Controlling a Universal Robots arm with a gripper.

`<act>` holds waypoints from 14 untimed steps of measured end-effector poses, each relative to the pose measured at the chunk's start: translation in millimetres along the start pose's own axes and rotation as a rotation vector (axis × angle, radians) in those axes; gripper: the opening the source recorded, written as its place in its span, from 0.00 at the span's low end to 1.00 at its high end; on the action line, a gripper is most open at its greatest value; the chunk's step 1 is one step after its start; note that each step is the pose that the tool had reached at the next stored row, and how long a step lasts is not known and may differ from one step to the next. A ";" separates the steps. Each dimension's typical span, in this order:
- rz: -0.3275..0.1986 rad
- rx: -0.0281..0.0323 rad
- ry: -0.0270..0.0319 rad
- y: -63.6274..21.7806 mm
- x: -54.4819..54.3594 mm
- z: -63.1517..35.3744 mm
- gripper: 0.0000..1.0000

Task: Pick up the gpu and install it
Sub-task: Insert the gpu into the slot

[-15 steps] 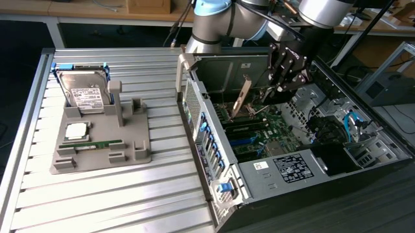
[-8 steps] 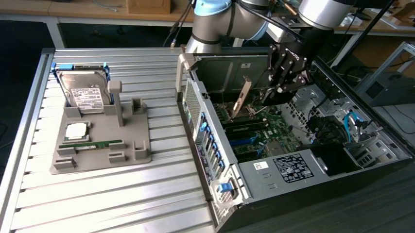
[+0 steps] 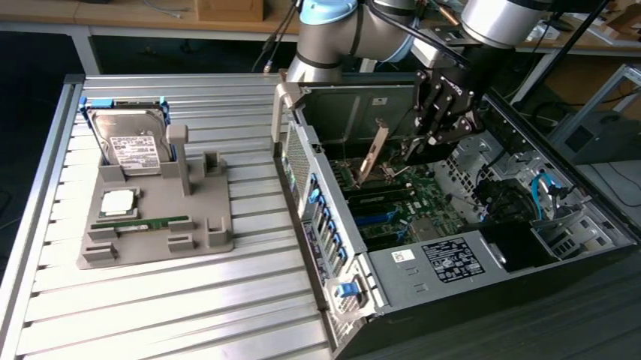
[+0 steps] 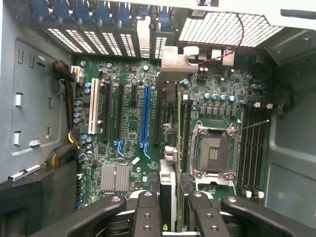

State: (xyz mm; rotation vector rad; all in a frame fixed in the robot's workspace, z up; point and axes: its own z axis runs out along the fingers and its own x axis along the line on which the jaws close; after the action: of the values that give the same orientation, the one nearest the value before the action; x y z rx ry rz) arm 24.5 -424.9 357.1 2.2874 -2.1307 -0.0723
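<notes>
The gpu [image 3: 373, 154] hangs inside the open computer case [image 3: 300, 161], its tan-brown face showing in the exterior view, a little above the motherboard [image 3: 401, 206]. My gripper [image 3: 419, 148] reaches down into the case and is shut on it. In the wrist view the gpu [image 4: 169, 180] runs edge-on between my two fingers [image 4: 147, 213], out to its silver bracket [image 4: 174, 59] by the rear slot openings. It lies along a dark slot [image 4: 159, 116] just beside the blue slot [image 4: 144, 118]. Whether the card's edge touches the slot I cannot tell.
On the slatted table at the exterior view's left, a grey fixture [image 3: 206, 229] holds a hard drive [image 3: 130, 142], a processor [image 3: 118, 201] and a green memory stick [image 3: 140, 223]. Inside the case are the processor socket [image 4: 213, 153], memory slots [image 4: 253, 148], cables [image 4: 66, 106] and the power supply [image 3: 451, 259].
</notes>
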 end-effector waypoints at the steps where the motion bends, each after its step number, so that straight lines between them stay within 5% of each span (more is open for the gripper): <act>1: 0.000 0.0000 0.0000 0.0 0.3 0.4 0.27; 14: 0.000 0.0000 0.0001 0.1 3.2 3.8 0.27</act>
State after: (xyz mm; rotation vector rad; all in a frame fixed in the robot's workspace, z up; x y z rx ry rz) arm 24.5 -428.0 353.2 2.2874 -2.1306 -0.0722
